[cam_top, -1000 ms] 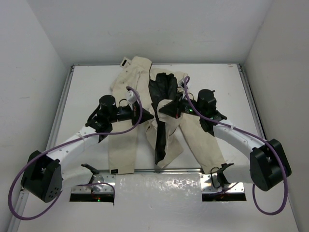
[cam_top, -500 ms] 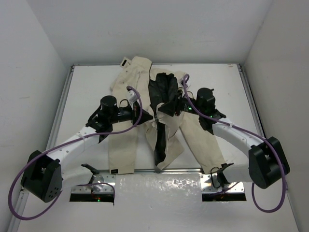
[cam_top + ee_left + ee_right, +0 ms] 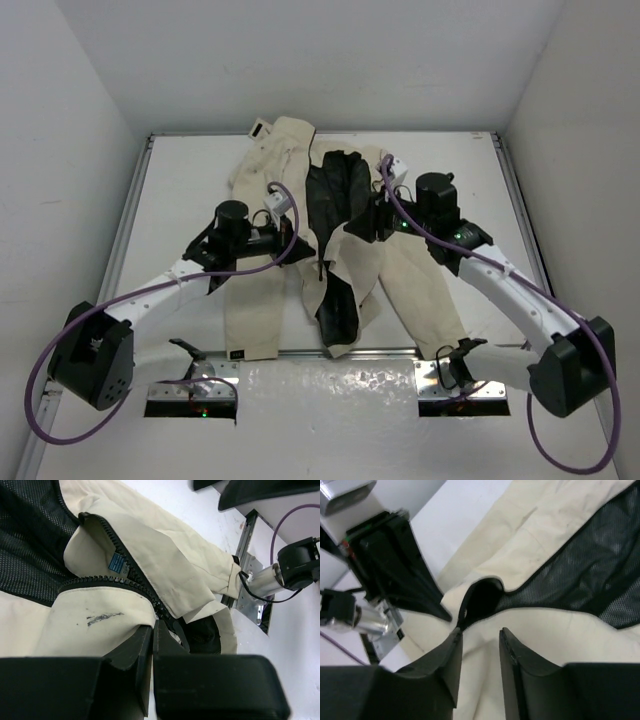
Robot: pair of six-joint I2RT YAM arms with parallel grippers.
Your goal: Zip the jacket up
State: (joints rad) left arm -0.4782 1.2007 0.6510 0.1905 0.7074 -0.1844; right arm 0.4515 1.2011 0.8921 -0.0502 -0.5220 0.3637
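Judging by the open front, the step was aligning the zipper (image 3: pixel 131 566) ends: the left gripper (image 3: pixel 154 626) pinched the jacket (image 3: pixel 256 300) hem, the right gripper (image 3: pixel 480 631) had its fingers apart and its hold could not be told, and the next move needed the ends mated precisely.

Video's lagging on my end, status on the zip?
Left gripper shut on the jacket by the zipper. Right gripper parted over fabric, grip unclear. Zipper mostly open. Nothing blocking.

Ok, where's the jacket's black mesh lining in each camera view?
Top external: black mesh lining at centre, running down the open front.
Left wrist: lining in the upper left corner.
Right wrist: lining on the right side.
Shared landmark: the cream fabric of the jacket bordering it.
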